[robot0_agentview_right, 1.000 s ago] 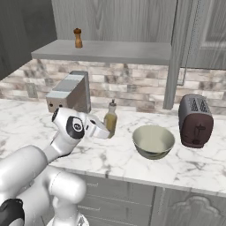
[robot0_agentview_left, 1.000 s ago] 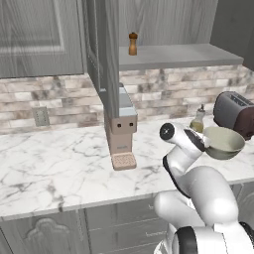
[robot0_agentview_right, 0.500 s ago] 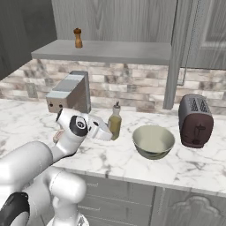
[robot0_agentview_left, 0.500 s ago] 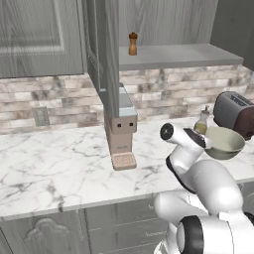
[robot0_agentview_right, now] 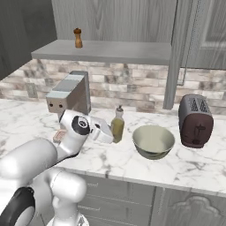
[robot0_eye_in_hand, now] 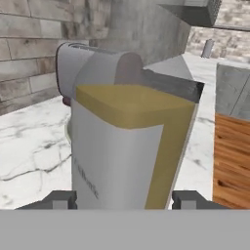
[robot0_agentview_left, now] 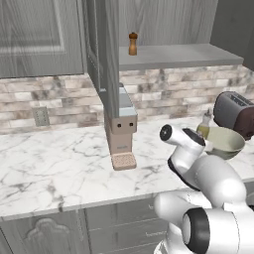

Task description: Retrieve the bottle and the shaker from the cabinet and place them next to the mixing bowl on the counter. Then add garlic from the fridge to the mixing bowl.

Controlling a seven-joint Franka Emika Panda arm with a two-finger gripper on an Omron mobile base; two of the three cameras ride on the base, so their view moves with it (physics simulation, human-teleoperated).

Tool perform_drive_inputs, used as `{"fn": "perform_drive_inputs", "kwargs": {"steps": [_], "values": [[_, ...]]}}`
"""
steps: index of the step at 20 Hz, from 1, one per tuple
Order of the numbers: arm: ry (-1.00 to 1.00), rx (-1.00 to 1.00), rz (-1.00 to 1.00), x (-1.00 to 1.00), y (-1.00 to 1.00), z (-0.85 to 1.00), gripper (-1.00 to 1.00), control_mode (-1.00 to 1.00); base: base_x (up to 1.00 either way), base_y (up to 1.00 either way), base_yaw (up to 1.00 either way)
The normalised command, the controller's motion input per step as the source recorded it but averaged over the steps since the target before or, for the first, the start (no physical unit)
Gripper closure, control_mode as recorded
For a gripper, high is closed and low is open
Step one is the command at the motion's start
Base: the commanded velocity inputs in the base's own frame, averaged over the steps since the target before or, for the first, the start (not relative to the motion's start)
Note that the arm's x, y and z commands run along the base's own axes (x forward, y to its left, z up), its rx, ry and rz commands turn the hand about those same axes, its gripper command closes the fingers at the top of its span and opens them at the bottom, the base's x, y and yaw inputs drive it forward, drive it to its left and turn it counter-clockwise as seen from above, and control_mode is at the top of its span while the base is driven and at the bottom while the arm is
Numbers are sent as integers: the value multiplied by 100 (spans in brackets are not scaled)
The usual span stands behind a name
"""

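The marble worktop (robot0_agentview_right: 185, 165) has bare room in front of the mixing bowl (robot0_agentview_right: 153, 141) up to its near edge, and a wide bare stretch left of the coffee machine (robot0_agentview_left: 120, 130); on the far side it ends at the stone-tile wall. The bottle (robot0_agentview_right: 117, 125) is held a little above the worktop just left of the mixing bowl, with the dark toaster (robot0_agentview_right: 195, 120) beyond the bowl. The shaker (robot0_agentview_right: 78, 38) stands alone on the open cabinet's grey shelf (robot0_agentview_right: 110, 51), well above and apart. The right base view shows the whole bottle, whereas the left one shows its neck, shoulder and much of its body above the arm. From the hand camera the bottle (robot0_eye_in_hand: 127, 146) looms large between the two finger tips of the pincer (robot0_eye_in_hand: 124, 199), whose jaws hold it from either side.
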Motion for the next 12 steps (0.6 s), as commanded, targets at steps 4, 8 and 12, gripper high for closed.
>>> {"fn": "perform_drive_inputs", "kwargs": {"steps": [4, 8, 12], "values": [[0, -9, -8, 0, -10, -37, 100, -100, 0, 0, 0], [0, -16, -6, 0, -1, -25, 100, -100, 0, 0, 0], [0, -14, -3, 1, 0, -15, 100, -100, 0, 0, 0]]}}
